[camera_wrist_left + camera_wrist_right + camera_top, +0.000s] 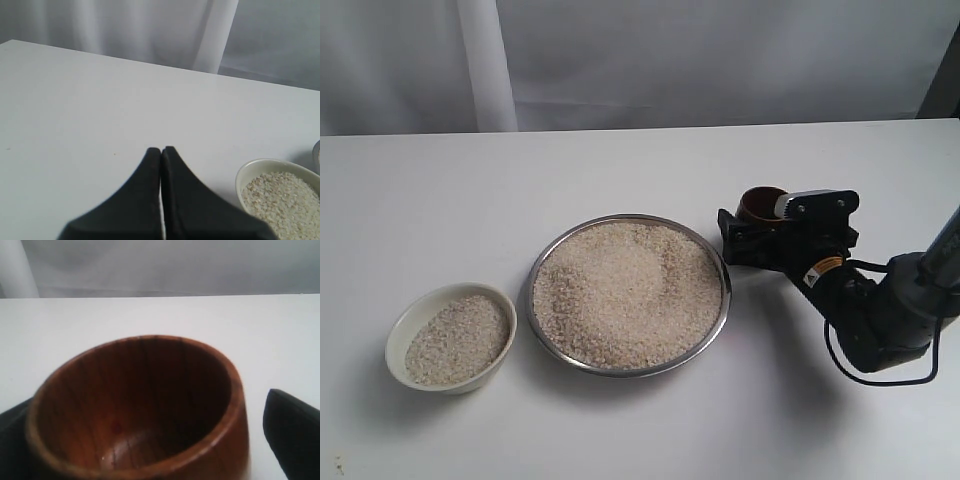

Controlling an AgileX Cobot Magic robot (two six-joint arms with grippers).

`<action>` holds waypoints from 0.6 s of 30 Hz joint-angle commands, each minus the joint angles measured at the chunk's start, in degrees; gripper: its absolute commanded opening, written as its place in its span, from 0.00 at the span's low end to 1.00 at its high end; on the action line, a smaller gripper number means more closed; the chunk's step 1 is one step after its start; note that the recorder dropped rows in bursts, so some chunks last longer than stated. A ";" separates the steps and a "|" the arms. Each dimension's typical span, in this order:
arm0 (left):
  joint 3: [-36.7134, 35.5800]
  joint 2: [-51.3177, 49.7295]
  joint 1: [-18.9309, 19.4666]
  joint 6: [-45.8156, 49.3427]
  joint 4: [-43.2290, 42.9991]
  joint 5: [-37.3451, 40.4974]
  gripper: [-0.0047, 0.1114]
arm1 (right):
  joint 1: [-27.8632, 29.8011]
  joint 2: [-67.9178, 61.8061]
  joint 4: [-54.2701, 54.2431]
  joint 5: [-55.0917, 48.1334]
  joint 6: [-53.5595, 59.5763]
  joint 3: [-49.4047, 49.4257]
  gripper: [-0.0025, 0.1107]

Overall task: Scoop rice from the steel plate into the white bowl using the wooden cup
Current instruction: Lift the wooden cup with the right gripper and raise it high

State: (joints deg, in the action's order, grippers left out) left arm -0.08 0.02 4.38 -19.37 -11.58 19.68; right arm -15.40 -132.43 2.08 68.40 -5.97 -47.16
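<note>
Close the right gripper [758,216] squarely on the wooden cup [760,203] before lifting; grip low on the barrel wall, keep the mouth up. Then cross to the steel plate [728,300], tip the lip toward the rice [625,290] and push in shallow at the heap's edge, not down onto metal. Level out before travelling, to spill nothing on the table [620,160].

Not clamped yet, judging by the right wrist view: jaws spread to either side of the cup, 1 finger [295,435] clear of the wall with table showing between, the other finger [10,440] close against it, maybe touching, cannot tell. Nothing inside the cup, only dark wood grain. Apparently standing upright on the table, near the plate's right rim.

Further out: plate heaped full, mid-table. At far left the white bowl [392,340], near the plate but apart, already partly filled with rice. Beyond that the left gripper [161,152], pinched shut on nothing, over the table near the bowl.
</note>
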 commanded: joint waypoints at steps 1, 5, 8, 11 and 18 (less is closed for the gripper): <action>0.08 -0.02 -0.37 -0.09 0.33 -0.35 0.04 | -0.02 -0.02 0.49 0.23 0.36 -0.24 0.95; 0.08 -0.02 -0.37 -0.09 0.33 -0.35 0.04 | -0.02 -0.02 0.49 0.23 0.36 -0.24 0.85; 0.08 -0.02 -0.37 -0.09 0.33 -0.35 0.04 | -0.02 -0.02 0.49 0.23 0.36 -0.24 0.69; 0.08 -0.02 -0.37 -0.09 0.33 -0.35 0.04 | -0.02 -0.02 0.49 0.23 0.36 -0.24 0.51; 0.08 -0.02 -0.37 -0.09 0.33 -0.35 0.04 | -0.02 -0.02 1.37 -0.50 0.36 -0.01 0.15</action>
State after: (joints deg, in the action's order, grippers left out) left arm -0.08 0.02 4.38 -19.37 -11.58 19.68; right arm -15.40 -132.43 2.49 68.40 -5.97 -47.16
